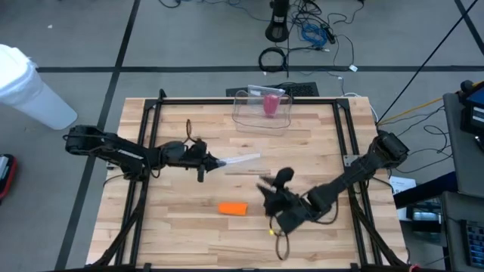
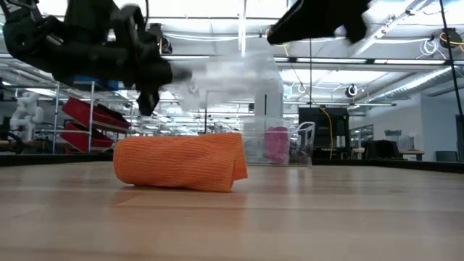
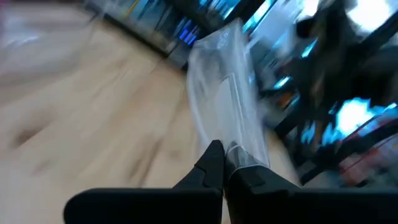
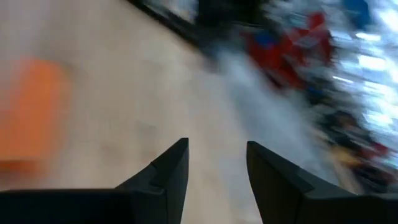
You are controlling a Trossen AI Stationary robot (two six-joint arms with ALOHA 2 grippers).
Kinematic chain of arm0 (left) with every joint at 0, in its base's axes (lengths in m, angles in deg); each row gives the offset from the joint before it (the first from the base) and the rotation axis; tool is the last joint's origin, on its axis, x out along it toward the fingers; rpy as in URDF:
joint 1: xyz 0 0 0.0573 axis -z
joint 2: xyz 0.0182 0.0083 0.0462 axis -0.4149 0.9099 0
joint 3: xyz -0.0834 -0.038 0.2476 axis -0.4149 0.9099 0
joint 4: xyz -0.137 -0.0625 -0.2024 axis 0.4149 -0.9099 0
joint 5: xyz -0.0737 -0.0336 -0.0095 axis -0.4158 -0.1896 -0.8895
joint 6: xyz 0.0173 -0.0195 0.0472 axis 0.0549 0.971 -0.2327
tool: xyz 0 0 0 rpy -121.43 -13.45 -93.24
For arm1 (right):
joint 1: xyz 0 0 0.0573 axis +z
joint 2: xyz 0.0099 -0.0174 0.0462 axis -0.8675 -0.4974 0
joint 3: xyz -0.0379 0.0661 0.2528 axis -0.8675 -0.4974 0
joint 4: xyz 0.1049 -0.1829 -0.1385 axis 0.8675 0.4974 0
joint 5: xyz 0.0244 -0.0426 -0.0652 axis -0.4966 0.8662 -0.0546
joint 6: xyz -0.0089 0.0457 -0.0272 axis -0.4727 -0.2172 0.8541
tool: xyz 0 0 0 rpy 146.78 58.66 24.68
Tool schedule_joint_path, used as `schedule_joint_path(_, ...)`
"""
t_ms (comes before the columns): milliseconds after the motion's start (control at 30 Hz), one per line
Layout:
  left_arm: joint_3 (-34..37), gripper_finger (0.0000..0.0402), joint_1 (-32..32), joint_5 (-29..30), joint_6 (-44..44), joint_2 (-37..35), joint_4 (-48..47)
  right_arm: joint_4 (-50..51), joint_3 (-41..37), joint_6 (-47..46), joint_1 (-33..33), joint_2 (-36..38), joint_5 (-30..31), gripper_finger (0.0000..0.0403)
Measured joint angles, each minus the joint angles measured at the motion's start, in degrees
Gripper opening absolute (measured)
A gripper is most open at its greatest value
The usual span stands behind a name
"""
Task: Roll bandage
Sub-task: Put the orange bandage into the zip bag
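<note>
High view: left fingers (image 1: 217,162) pinch a clear wrapper (image 1: 242,159); right fingers (image 4: 214,163) spread, empty, near the orange bandage (image 1: 233,208).

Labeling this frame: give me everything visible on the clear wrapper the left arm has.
The clear wrapper looks like thin, see-through plastic film, long and narrow, creased along its length. One end is pinched in the shut left tool; the rest sticks out past the fingertips, off the table and roughly level in the low view. It looks empty, though blur hides detail. The right tool stands open near its free end without touching it. The orange bandage lies on the wood apart from it.
</note>
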Motion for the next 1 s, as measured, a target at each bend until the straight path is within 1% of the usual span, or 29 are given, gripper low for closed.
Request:
schedule_joint_path(100,0.00,0.0000,0.93,0.37,2.81,-0.02,6.69,-0.66,0.05,-1.92,1.33,-0.12,-9.87,0.0141)
schedule_joint_path(167,0.00,0.0000,1.69,1.22,3.71,-0.02,9.07,-0.37,0.07,-3.07,1.51,-1.07,-12.22,0.0138)
schedule_joint_path(267,0.00,0.0000,3.28,3.48,4.73,-0.02,11.98,0.93,0.07,-3.09,1.62,-3.68,-12.09,0.0135)
schedule_joint_path(300,0.00,0.0000,3.97,4.10,4.75,-0.02,12.93,1.15,0.05,-3.06,1.32,-4.63,-11.16,0.0134)
schedule_joint_path(400,0.00,0.0000,6.06,4.33,4.81,-0.02,14.62,0.15,0.03,-1.24,0.03,-7.10,-6.66,0.0131)
schedule_joint_path(467,-0.02,0.0000,6.98,4.41,4.85,-0.02,14.27,-1.89,0.01,2.60,-1.16,-7.96,-2.71,0.0130)
schedule_joint_path(500,-0.02,0.0000,7.25,4.47,4.86,-0.02,13.53,-3.35,0.01,4.95,-1.60,-8.06,-0.72,0.0130)
schedule_joint_path(567,-0.02,0.0000,7.38,4.71,5.65,-0.02,11.71,-7.21,0.01,10.33,-2.37,-8.06,1.21,0.0130)
schedule_joint_path(667,-0.02,0.0000,7.38,4.53,7.47,0.00,10.23,-14.40,0.01,21.51,-3.20,-8.06,1.39,0.0130)
schedule_joint_path(767,-0.02,0.0000,7.38,4.13,7.89,-0.02,7.24,-22.02,0.01,35.36,-3.65,-8.06,1.45,0.0130)
schedule_joint_path(900,-0.02,0.0000,7.38,5.73,11.20,0.00,1.07,-33.79,0.09,59.34,-3.99,-8.06,1.36,0.0130)
schedule_joint_path(933,-0.02,0.0000,7.38,6.04,11.71,0.00,0.04,-36.22,0.37,63.94,-4.18,-8.06,1.29,0.0130)
schedule_joint_path(1000,-0.02,0.0000,7.50,6.08,13.20,0.00,-0.59,-40.27,1.59,69.47,-4.93,-8.05,1.28,0.0130)
